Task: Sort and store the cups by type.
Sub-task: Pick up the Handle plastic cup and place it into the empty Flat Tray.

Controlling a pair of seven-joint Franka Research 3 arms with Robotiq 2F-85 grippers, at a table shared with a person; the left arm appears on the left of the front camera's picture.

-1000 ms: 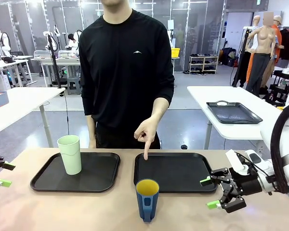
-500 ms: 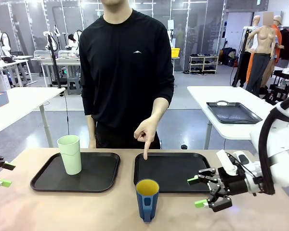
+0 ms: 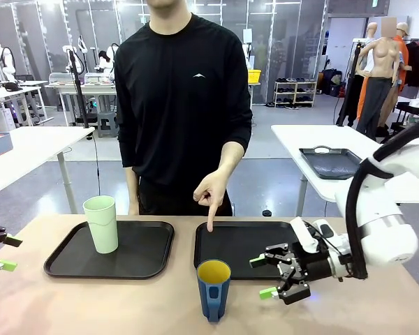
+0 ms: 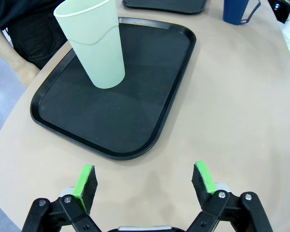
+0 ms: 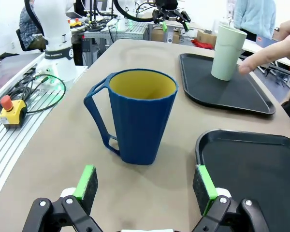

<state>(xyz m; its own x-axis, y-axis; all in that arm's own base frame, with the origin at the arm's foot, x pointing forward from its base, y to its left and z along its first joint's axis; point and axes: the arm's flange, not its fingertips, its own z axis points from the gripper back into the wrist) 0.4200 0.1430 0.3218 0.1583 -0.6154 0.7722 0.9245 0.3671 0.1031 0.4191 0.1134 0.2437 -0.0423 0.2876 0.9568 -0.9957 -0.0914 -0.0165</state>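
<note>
White worktables [image 3: 335,150], grey floor [image 3: 279,143], shelving [image 3: 295,92]

The tumbler [image 3: 101,223] is a pale mint green, with a wavy line around its upper part. The mug [image 3: 213,289] is dark blue outside, with faint vertical ribbing and a dark blue handle, and yellow inside. Both trays, the left tray [image 3: 63,259] and the right tray [image 3: 250,244], are uniform matte black. The table [image 3: 126,307] is a light beige. The right gripper [image 3: 263,276] is black with bright green pads; the left gripper [image 4: 144,178] matches it. The right arm [image 3: 384,223] is white with black cabling. The person's sleeve [image 3: 237,105] is black.
</note>
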